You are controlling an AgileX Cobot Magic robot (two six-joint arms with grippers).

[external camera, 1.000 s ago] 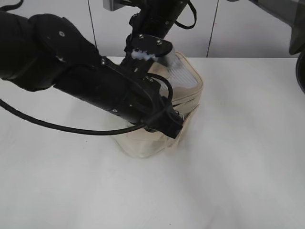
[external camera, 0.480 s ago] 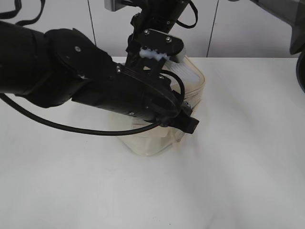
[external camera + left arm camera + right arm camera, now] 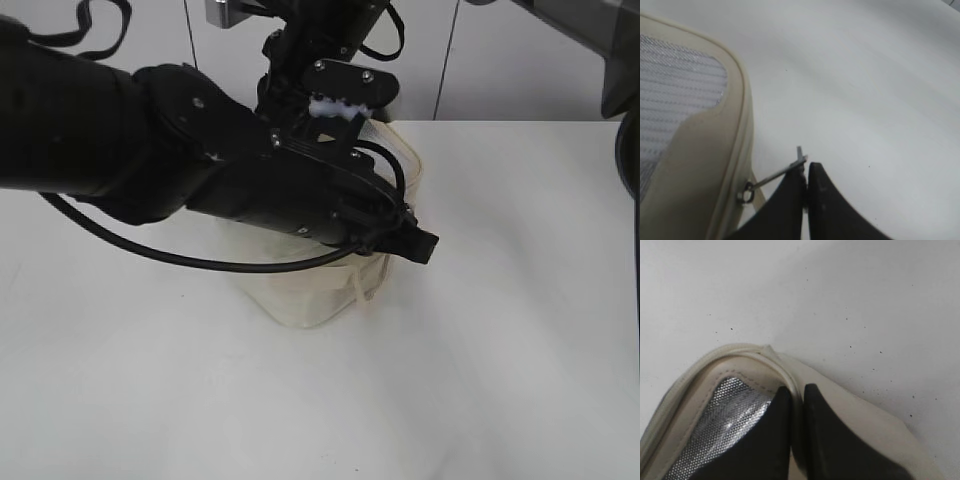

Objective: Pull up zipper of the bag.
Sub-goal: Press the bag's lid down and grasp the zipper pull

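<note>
The cream bag (image 3: 310, 295) stands mid-table, mostly hidden behind my left arm. In the left wrist view its lid (image 3: 695, 150) shows a grey mesh panel, and a silver zipper pull (image 3: 774, 176) sticks out from the cream zipper track (image 3: 742, 135) at the rim. My left gripper (image 3: 806, 170) is shut on the tip of that pull, at the bag's right side in the exterior view (image 3: 415, 243). My right gripper (image 3: 797, 392) is shut on the bag's lid rim (image 3: 755, 355) at the far corner, above the bag in the exterior view (image 3: 340, 105).
White tabletop (image 3: 520, 330) surrounds the bag. A black cable (image 3: 150, 255) hangs from the left arm over the table. White wall panels (image 3: 500, 60) stand behind the table's far edge.
My left gripper has moved right and slightly up along the bag's rim with the zipper pull held. The right gripper stays pinched on the far rim.
</note>
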